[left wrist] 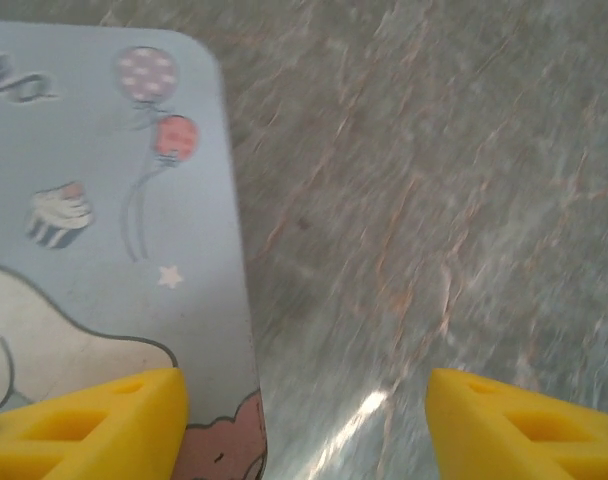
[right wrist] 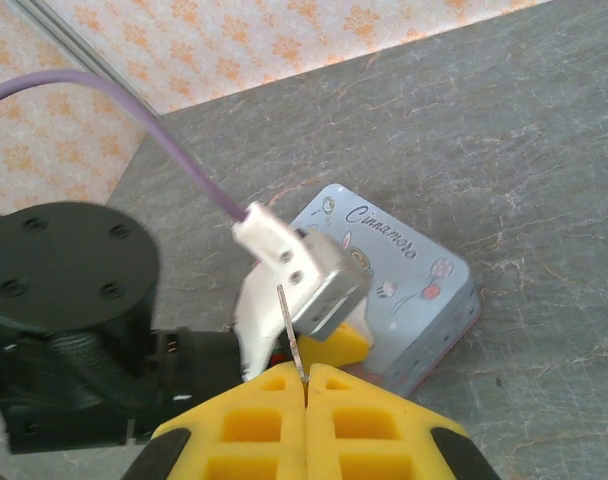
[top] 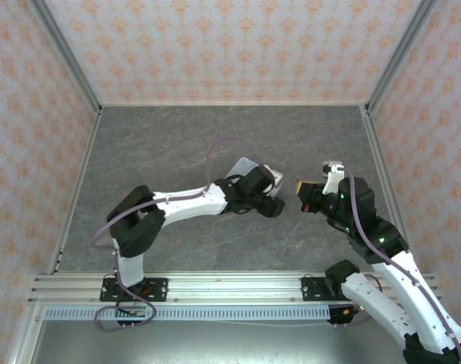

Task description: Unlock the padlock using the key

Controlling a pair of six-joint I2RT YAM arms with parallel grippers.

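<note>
Two-arm workcell seen from above and from both wrists. The left gripper (left wrist: 304, 425) is held open, its yellow fingertips (left wrist: 89, 430) set well apart. In the left wrist view one fingertip is seen over the lid of the pale blue cartoon-printed tin (left wrist: 104, 200) and the other over the bare grey table (left wrist: 434, 200), so that the tin's long edge runs between them. Whether either fingertip touches the tin cannot be told, and nothing is gripped.

The right gripper (right wrist: 305, 378) is closed, its two yellow fingers (right wrist: 249, 425) pressed together. The key (right wrist: 290, 335) is pinched between them and is seen edge-on as a thin metal strip rising from the seam, tilted slightly. Its tip is pointed towards the wrist camera (right wrist: 304, 275) of the left arm, beyond which the tin is seen resting flat on the table, with a purple cable (right wrist: 134, 120) arching away from it.

In the overhead view the two grippers are brought near each other at the middle of the table, and a corner of the tin is seen behind the left gripper. Where the padlock lies cannot be told.
</note>
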